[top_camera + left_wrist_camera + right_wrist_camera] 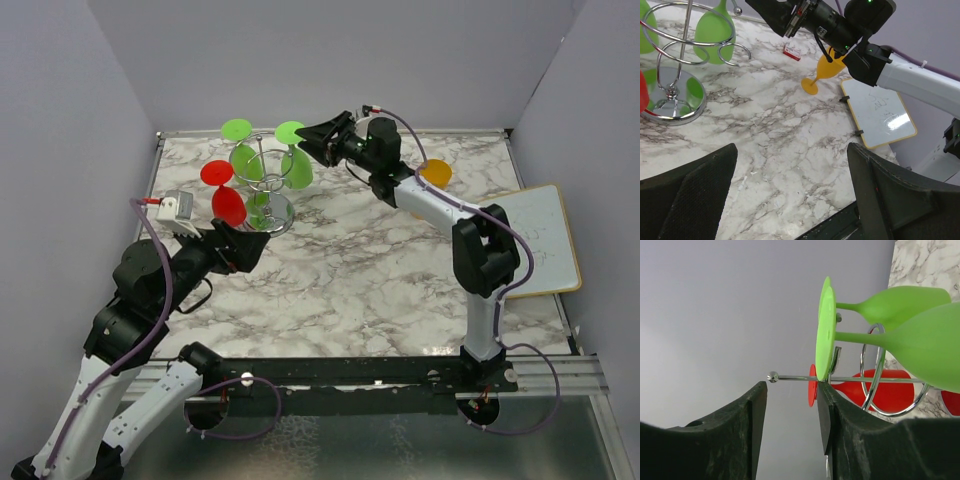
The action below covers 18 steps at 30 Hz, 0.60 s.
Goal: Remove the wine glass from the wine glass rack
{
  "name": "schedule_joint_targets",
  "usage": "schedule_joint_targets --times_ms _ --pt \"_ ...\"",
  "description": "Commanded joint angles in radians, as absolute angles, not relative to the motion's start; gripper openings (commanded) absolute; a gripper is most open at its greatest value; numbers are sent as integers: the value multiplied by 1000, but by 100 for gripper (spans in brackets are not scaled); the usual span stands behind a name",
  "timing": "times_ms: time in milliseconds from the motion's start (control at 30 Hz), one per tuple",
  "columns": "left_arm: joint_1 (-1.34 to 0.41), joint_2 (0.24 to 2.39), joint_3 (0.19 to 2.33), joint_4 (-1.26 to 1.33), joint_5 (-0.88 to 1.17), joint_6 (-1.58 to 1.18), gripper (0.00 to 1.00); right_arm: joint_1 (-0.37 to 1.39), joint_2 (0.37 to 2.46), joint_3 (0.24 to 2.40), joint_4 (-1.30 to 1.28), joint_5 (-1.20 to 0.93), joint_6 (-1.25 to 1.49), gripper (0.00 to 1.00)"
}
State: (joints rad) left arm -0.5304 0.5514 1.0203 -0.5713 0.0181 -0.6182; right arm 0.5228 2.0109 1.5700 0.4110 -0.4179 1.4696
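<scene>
The chrome wine glass rack (268, 212) stands at the back left with two green glasses (290, 131) and one red glass (228, 205) hanging upside down from its arms. My right gripper (312, 140) is open, level with the rack top, just right of the nearer green glass's foot. In the right wrist view that green foot (825, 335) sits just above the right fingertip, and a ball-tipped rack arm (772, 376) crosses above the open gripper (792, 405). My left gripper (255, 240) is open and empty, high above the table.
An orange wine glass (435, 172) stands upright on the marble table behind my right arm; it also shows in the left wrist view (827, 70). A whiteboard (535, 240) lies at the right edge. A small red box (792, 51) lies near the back wall.
</scene>
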Motion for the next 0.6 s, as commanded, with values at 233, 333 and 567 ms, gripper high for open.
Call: schedule_joint_targets --times_ms 233,333,567 --pt "-527 512 1055 -600 -24 -579 93 569 2038 1606 320 -246 1493 41" --pt "-528 512 1052 -603 -23 -578 93 569 2035 1591 333 -244 1495 41" --pt "-528 517 1049 -602 -21 -579 93 568 2046 1589 348 -234 1500 41"
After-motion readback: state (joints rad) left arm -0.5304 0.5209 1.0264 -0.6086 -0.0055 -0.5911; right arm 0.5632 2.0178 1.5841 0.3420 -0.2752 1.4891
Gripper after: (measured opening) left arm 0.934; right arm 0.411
